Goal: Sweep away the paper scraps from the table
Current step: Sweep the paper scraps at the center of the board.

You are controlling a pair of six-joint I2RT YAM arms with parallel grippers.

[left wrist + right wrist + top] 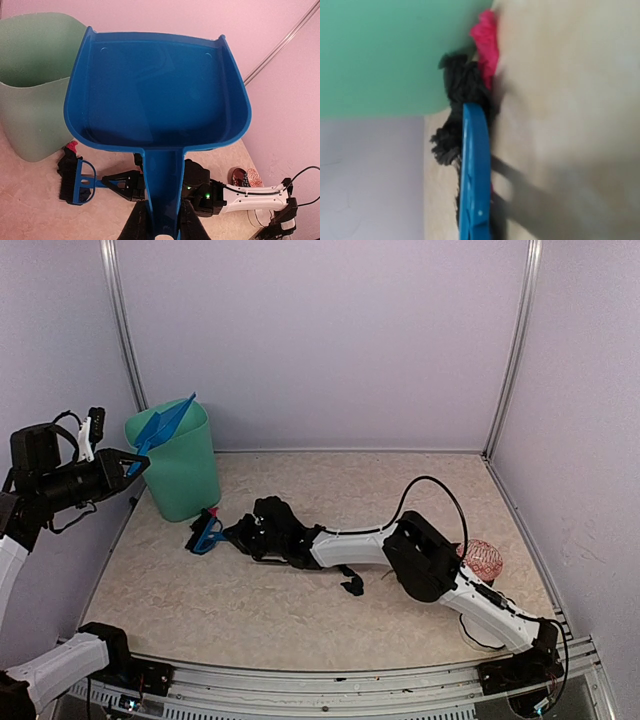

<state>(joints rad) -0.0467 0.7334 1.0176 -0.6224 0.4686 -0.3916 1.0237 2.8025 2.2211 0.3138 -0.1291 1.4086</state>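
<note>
My left gripper is shut on the handle of the blue dustpan, holding it tilted over the green bin. In the left wrist view the dustpan looks empty, with its handle between my fingers. My right gripper is shut on the blue brush, which lies low on the table by the bin's base. A pink-red paper scrap and dark clumps sit at the brush head. A black scrap lies under the right arm.
A red-patterned bowl with a ball stands at the right, behind the right arm's elbow. The right arm stretches across the middle of the table. Pale walls and metal posts close in the back and sides.
</note>
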